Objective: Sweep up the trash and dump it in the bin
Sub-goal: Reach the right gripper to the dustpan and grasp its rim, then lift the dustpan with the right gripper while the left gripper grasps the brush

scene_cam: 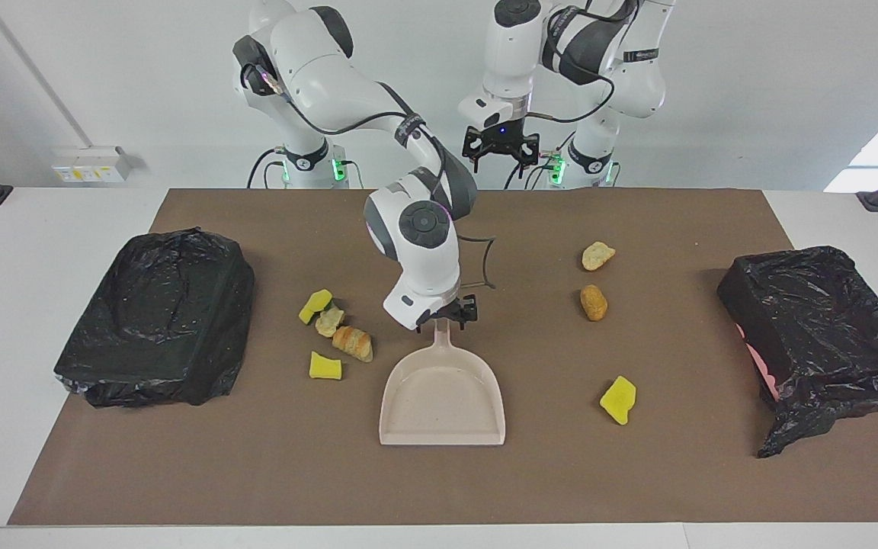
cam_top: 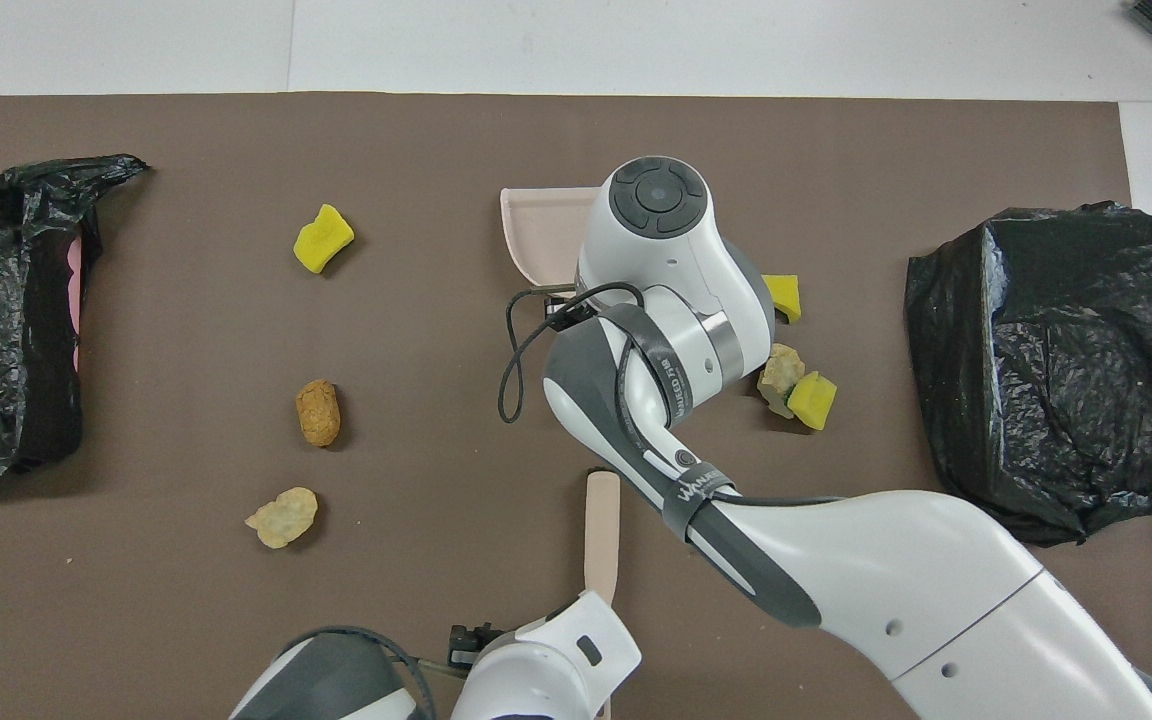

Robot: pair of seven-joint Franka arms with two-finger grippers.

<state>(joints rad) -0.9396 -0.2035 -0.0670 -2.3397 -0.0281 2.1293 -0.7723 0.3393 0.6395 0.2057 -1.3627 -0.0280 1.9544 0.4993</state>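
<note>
The right gripper (scene_cam: 454,314) is down at the beige dustpan (scene_cam: 443,396), its fingers closing around the dustpan's handle (scene_cam: 441,333) at mid-table. The left gripper (scene_cam: 500,149) hangs spread wide above the table edge nearest the robots, over a beige brush (cam_top: 601,520). Seven scraps of trash (scene_cam: 342,339) lie on the brown mat (scene_cam: 256,473): four beside the dustpan, three toward the left arm's end. A black-lined bin (scene_cam: 820,335) sits at each end.

right arm (cam_top: 676,300) over dustpan (cam_top: 541,225) | yellow scrap (cam_top: 322,238) apart
</note>
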